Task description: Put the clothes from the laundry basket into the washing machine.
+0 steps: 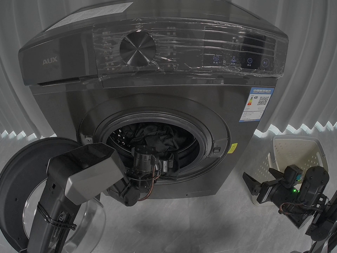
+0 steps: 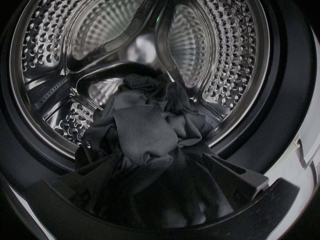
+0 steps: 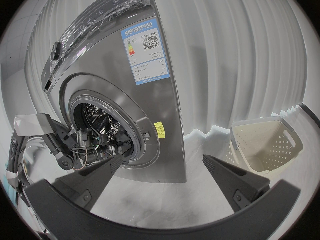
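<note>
A grey front-loading washing machine [image 1: 154, 88] stands with its round door [image 1: 21, 173] swung open to the left. Dark clothes [image 1: 154, 137] lie heaped in the steel drum [image 2: 43, 34], spilling toward the opening's lower lip. My left gripper [image 1: 167, 166] sits at that lip. In the left wrist view the left gripper [image 2: 140, 174] is open, with the dark clothes [image 2: 146, 130] draped loosely between its spread fingers. My right gripper [image 1: 259, 184] hangs open and holds nothing, low on the right in front of the cream laundry basket [image 1: 298, 137]. The basket [image 3: 260, 120] shows a bare inside.
White pleated curtains hang behind the machine and basket. The pale floor [image 1: 196, 222] is open between the machine's front and the right arm. The open door takes up the floor at the lower left, beside my left arm.
</note>
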Controlling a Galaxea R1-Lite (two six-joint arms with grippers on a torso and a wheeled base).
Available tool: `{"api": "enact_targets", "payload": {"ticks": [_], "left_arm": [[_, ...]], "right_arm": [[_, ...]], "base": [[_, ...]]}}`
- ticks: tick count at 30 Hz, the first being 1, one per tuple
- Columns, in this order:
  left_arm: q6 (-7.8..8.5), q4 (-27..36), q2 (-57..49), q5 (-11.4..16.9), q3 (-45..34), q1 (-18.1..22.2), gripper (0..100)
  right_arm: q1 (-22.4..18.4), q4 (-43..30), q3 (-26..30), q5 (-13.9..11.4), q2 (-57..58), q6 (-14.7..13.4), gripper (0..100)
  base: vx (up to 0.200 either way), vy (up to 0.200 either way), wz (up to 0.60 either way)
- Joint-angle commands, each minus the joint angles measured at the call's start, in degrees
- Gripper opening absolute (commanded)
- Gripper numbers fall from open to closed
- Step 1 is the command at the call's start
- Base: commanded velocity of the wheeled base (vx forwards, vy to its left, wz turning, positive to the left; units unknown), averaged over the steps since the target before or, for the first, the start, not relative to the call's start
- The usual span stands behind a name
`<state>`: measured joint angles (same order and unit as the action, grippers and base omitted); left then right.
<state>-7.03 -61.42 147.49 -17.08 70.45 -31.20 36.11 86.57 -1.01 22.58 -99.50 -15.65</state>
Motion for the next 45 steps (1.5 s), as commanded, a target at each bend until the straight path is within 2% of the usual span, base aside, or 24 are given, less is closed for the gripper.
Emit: {"api": "enact_targets", "payload": {"ticks": [1, 3, 4, 12, 19, 22, 26, 31, 36, 37, 42, 45], "left_arm": [[-0.26, -0.1, 2.4, -0.1, 0.3, 0.0, 100], [-0.35, 0.0, 2.6, 0.0, 0.9, 0.2, 100], [-0.52, 0.2, 2.8, -0.1, 1.4, 0.3, 0], [-0.79, 0.0, 3.1, -0.1, 3.3, 0.1, 0], [-1.32, -1.2, 4.6, -0.8, 18.1, 1.0, 0], [-0.79, -0.7, 6.4, -2.6, 23.9, 2.1, 0], [0.09, -0.5, 9.0, -3.5, 30.6, 3.5, 0], [0.27, -0.4, 10.7, -3.5, 34.4, 4.9, 0], [0.18, -1.1, 10.3, -3.4, 31.2, 5.2, 0], [0.09, -1.2, 10.1, -3.4, 30.4, 5.2, 100], [-0.7, -1.6, 8.5, -3.4, 28.5, 4.1, 100], [-0.79, -1.9, 5.4, -3.4, 24.2, 2.5, 100]], "right_arm": [[0.1, 0.0, 1.0, 0.0, -0.2, -0.1, 100], [0.1, 0.0, 1.0, 0.0, -0.1, 0.0, 100], [0.1, 0.0, 1.0, 0.0, -0.1, 0.0, 100], [0.1, 0.1, 1.0, 0.0, -0.1, 0.0, 100], [0.1, 0.1, 1.0, 0.0, -0.1, 0.0, 100], [0.1, 0.1, 1.0, 0.0, 0.0, 0.0, 100], [0.2, 0.1, 1.0, 0.0, 0.0, 0.0, 100], [0.2, 0.0, 1.0, 0.0, 0.0, 0.0, 100], [0.2, 0.1, 1.0, -0.1, 0.0, 0.0, 100], [0.2, 0.1, 1.0, -0.1, 0.0, 0.0, 100], [0.2, 0.1, 1.0, -0.1, 0.0, 0.0, 100], [0.2, 0.1, 1.0, -0.1, 0.0, 0.0, 100]], "base": [[0.0, 0.0, 0.0], [0.0, 0.0, 0.0], [0.0, 0.0, 0.0], [0.0, 0.0, 0.0], [0.0, 0.0, 0.0], [0.0, 0.0, 0.0], [0.0, 0.0, 0.0], [0.0, 0.0, 0.0], [0.0, 0.0, 0.0], [0.0, 0.0, 0.0], [0.0, 0.0, 0.0], [0.0, 0.0, 0.0]]}}
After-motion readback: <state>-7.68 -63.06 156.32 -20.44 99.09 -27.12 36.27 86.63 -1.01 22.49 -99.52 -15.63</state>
